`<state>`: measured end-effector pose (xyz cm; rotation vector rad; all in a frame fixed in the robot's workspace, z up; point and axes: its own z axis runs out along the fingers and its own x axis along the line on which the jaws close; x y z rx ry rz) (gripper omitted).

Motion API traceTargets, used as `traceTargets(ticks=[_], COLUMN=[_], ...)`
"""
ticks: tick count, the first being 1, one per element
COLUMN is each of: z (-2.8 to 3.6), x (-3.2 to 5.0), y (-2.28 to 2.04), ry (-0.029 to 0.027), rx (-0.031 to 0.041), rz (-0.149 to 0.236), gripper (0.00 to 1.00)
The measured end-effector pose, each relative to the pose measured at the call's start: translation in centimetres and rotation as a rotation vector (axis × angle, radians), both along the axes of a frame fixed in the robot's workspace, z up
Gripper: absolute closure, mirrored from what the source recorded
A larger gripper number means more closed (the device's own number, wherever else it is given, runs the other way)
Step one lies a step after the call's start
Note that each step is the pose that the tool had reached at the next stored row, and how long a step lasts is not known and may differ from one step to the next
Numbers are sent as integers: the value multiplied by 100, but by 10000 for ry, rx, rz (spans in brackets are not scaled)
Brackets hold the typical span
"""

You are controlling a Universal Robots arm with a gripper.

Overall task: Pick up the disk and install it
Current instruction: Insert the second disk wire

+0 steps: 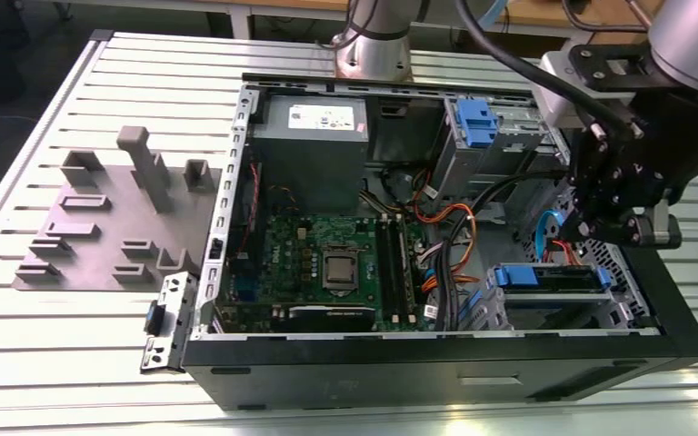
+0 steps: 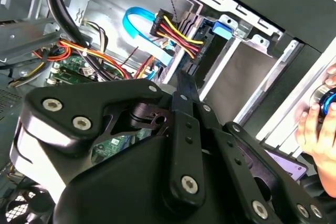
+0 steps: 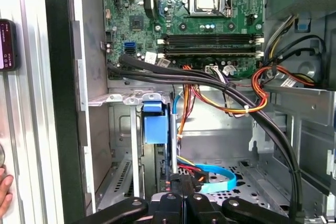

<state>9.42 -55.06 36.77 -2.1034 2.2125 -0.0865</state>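
The arm's gripper (image 1: 594, 238) hangs inside the open case (image 1: 446, 368), low at the exterior view's right, just above the lower drive bay (image 1: 552, 300). The disk (image 1: 552, 277) sits in that bay, its blue carrier frame showing along the top edge, so by the look of it the task is at the install step, with the drive already in or nearly in its slot. In the first wrist view the disk (image 3: 156, 124) stands on edge in the bay, its blue tab uppermost, and the gripper (image 3: 178, 195) is just beside it, its thin tips reaching toward the drive's connector end, where a blue data cable (image 3: 218, 179) and a red-yellow power plug lie.

The fingers look drawn narrow, close together, and seem to hold nothing; whether the tips touch the drive cannot be told. Finishing the step would call for the drive to be fully seated and the tips to come away without catching the cables, which crowd the bay closely.

Much is hidden: the drive's label and most of its body are inside the bay, and the gripper's black linkage (image 2: 173, 145) blocks the contact point in the second wrist view. A person's hand (image 2: 317, 129) is over the table beside the case there, cut off by the frame
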Motion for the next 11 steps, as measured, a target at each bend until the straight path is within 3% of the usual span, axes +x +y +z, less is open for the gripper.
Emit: traceTargets(ticks=[2, 6, 8, 11], z=[1, 2, 2, 2], x=[12, 52, 60, 71], y=[13, 44, 45, 62], ry=[45, 240, 314, 369], rx=[12, 15, 71, 90], rz=[0, 0, 1, 1], gripper=[89, 89, 89, 89])
